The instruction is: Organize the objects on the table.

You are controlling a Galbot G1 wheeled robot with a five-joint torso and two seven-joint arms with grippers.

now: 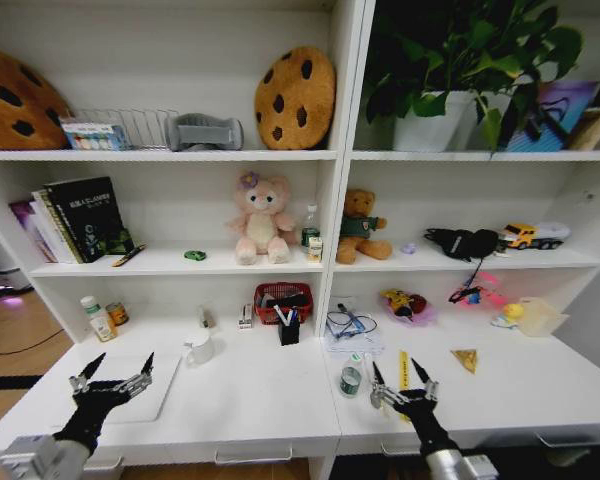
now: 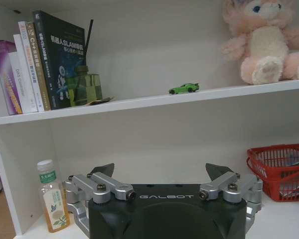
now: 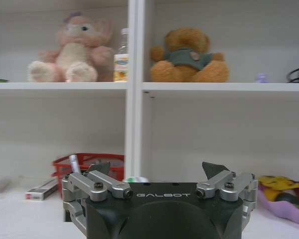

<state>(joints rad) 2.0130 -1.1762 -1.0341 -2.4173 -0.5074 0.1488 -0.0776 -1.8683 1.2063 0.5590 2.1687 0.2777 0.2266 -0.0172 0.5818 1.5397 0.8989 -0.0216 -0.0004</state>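
Note:
Both arms hover well above the front of the white table (image 1: 260,400). My left gripper (image 1: 111,374) is open and empty above the near left corner of a pale flat laptop (image 1: 155,385); its fingers (image 2: 102,172) stand wide apart. Open as well, my right gripper (image 1: 402,378) holds nothing, just right of a small green-capped bottle (image 1: 351,380) and over a yellow ruler (image 1: 404,366). That bottle's cap (image 3: 135,179) peeks over the right gripper (image 3: 159,169). A tiny green toy car (image 2: 183,88) sits on the shelf (image 1: 195,255). Pens stand in a black holder (image 1: 289,328).
A white mug (image 1: 198,347), a tea bottle (image 2: 51,195), a can (image 1: 117,313), a red basket (image 1: 283,298) and a cable on paper (image 1: 352,325) lie mid-table. Toys (image 1: 405,303) and a tub (image 1: 538,316) sit right. Shelves hold books (image 1: 80,218) and plush bears (image 1: 261,220).

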